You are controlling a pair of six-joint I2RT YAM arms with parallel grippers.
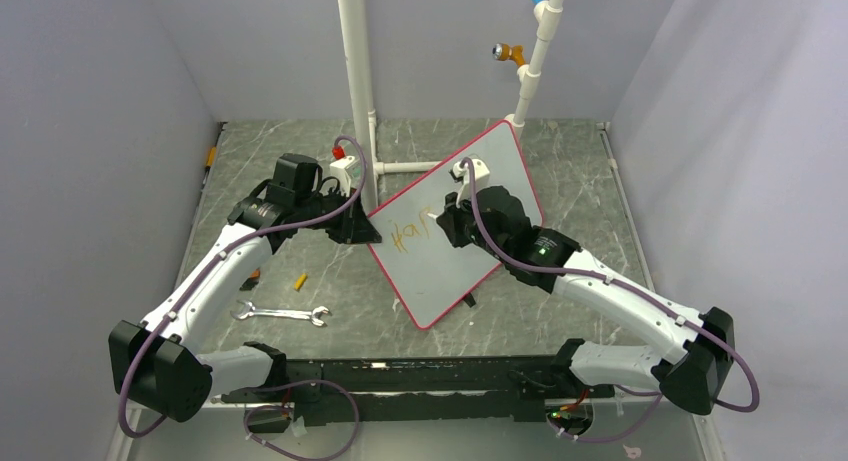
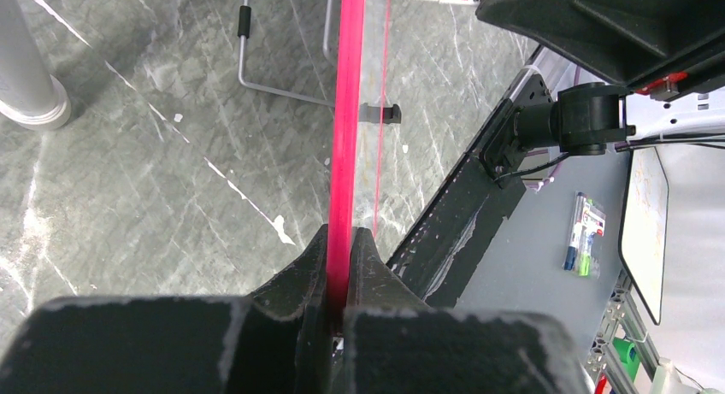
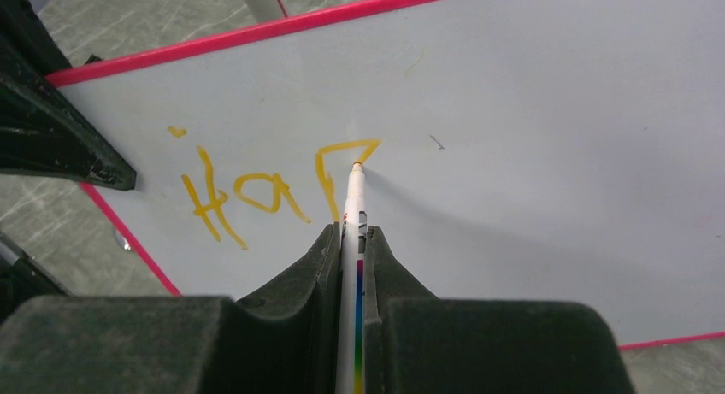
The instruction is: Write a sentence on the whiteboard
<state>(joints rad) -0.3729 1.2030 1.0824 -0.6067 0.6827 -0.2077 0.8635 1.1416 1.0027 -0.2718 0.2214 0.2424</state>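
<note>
left gripper (image 2: pixel 342 238) pinches whiteboard (image 3: pixel 530 155) edge tight | right gripper (image 3: pixel 351 233) squeezes pen (image 3: pixel 352 193) — tip on sentence (image 3: pixel 256 189), third letter, middle of frame | hold board steady, press softly

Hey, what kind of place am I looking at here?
Likely a robotics lab test cell: plain grey walls box in a marble-patterned table, a white pipe frame stands at the back, and a left arm and right arm work on a whiteboard.
</note>
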